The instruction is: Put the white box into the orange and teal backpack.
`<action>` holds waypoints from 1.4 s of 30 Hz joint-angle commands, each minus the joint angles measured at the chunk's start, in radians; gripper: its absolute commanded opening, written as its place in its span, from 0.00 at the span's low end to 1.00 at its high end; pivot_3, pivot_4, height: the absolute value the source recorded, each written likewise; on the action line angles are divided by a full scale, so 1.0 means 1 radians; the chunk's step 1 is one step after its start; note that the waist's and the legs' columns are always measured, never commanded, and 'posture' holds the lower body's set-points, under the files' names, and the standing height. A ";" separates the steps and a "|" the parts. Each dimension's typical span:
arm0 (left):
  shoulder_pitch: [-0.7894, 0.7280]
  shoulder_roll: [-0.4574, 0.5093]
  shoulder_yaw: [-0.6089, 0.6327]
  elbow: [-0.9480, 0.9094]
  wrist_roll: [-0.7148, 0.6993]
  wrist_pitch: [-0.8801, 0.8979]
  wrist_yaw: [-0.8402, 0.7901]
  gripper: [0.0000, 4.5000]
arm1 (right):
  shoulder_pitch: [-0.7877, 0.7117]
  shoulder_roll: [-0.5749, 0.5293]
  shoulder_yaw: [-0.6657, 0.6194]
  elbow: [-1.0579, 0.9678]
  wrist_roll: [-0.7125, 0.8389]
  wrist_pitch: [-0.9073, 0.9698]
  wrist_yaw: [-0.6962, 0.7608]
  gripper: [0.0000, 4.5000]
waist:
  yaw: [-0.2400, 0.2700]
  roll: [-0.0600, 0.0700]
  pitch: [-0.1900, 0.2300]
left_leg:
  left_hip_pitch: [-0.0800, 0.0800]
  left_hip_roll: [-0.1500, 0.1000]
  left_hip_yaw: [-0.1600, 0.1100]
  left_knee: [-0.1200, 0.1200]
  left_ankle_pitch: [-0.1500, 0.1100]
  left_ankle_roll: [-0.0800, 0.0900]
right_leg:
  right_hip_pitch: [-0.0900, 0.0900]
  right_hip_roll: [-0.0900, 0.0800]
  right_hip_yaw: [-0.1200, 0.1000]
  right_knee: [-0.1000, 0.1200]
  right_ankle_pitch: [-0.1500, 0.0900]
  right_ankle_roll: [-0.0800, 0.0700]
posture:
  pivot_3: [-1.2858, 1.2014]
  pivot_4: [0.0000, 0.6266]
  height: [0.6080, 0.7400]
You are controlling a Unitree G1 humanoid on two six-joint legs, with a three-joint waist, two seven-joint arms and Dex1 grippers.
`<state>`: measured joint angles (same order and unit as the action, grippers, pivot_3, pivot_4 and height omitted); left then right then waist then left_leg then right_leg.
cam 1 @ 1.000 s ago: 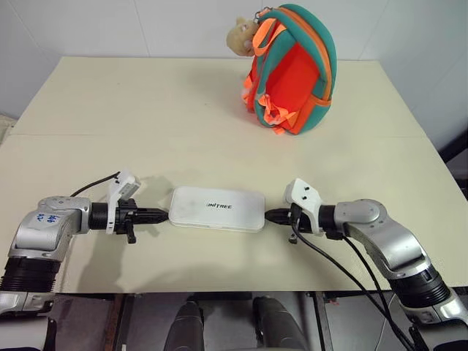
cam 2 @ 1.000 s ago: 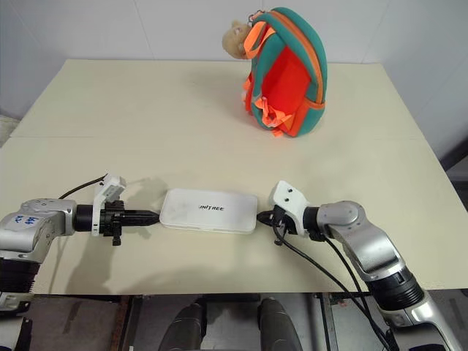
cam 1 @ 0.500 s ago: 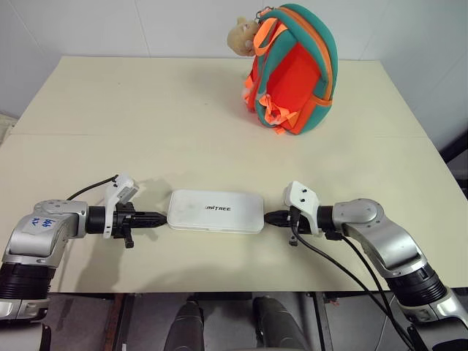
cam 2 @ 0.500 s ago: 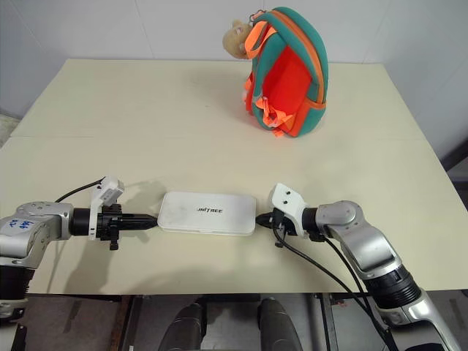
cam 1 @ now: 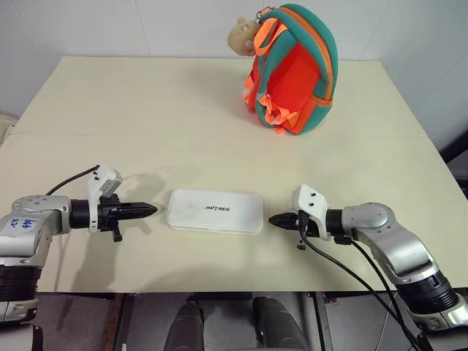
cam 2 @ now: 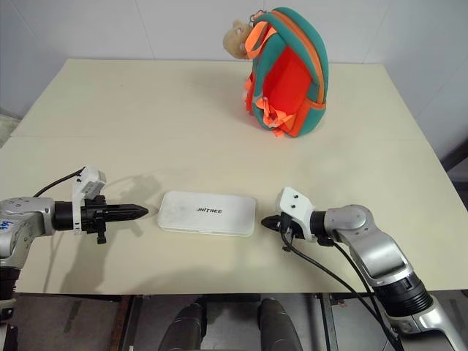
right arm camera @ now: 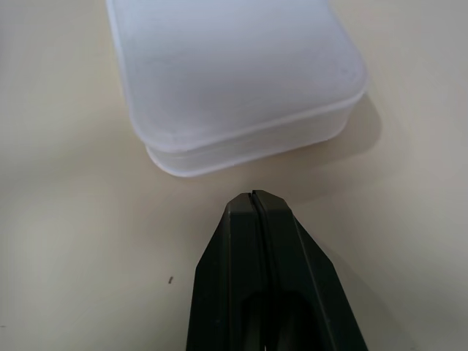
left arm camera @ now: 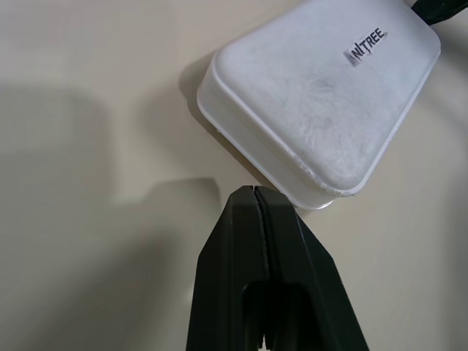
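Flat on the cream worktop (cam 1: 88, 110), toward its near edge and roughly at the middle of its width, lies the white box (cam 1: 215, 211), its long sides running left to right and its small dark lettering facing up. Going from left to right, the left gripper (cam 1: 151, 210) comes first: it sits at the box's nine o'clock, pointing at the box's left short end with a small gap of bare worktop between tip and box, and its two black fingers (left arm camera: 252, 248) are clenched together with nothing between them. In the left wrist view the closed tip sits just short of a rounded corner of the box. Next is the box itself, touched by neither arm. At its three o'clock is the right gripper (cam 1: 272, 220), aimed at the right short end and likewise just apart from it; its fingers (right arm camera: 256, 241) are pressed tight together and empty, with a sliver of worktop visible between the tip and the box's side wall. Far back at about one o'clock from the box, well apart from it, the orange and teal backpack (cam 1: 292, 69) stands upright, its orange panel facing forward, with a tan plush charm (cam 1: 241, 36) hanging at its upper left.
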<state>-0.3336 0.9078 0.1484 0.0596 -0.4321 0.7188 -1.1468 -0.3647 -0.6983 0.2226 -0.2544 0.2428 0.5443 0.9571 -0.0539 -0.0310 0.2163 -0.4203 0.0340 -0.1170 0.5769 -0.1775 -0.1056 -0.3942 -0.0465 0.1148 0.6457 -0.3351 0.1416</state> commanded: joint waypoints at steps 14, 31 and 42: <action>-0.115 -0.040 0.103 0.132 -0.012 -0.093 0.129 0.49 | -0.085 -0.101 -0.148 0.076 0.031 -0.064 0.084 0.59 | -0.003 0.000 0.000 | 0.000 0.000 0.000 0.000 0.000 0.000 | 0.000 0.000 0.000 0.000 0.000 0.001 | 0.52 0.24 1.00; -0.133 -0.013 0.063 0.203 -0.081 0.023 -0.020 0.99 | -0.058 -0.015 -0.105 0.123 -0.099 -0.255 -0.052 1.00 | -0.002 0.000 0.000 | 0.000 0.000 0.000 0.000 0.000 0.000 | 0.000 0.000 0.000 0.001 0.000 0.001 | 0.52 0.24 1.00; -0.191 -0.010 -0.007 0.388 -0.070 0.173 -0.066 0.99 | -0.044 0.013 -0.057 0.160 -0.163 -0.357 -0.048 1.00 | -0.001 0.000 0.000 | 0.000 0.000 0.000 0.000 0.000 0.000 | 0.000 0.000 -0.001 0.001 0.000 0.001 | 0.52 0.24 1.00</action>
<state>-0.5054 0.8797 0.1356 0.4167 -0.4897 0.8475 -1.2057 -0.4154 -0.6923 0.1613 -0.0765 0.0792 0.2139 0.9051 -0.0548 -0.0310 0.2164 -0.4200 0.0337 -0.1174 0.5770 -0.1774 -0.1056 -0.3942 -0.0463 0.1142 0.6477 -0.3349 0.1422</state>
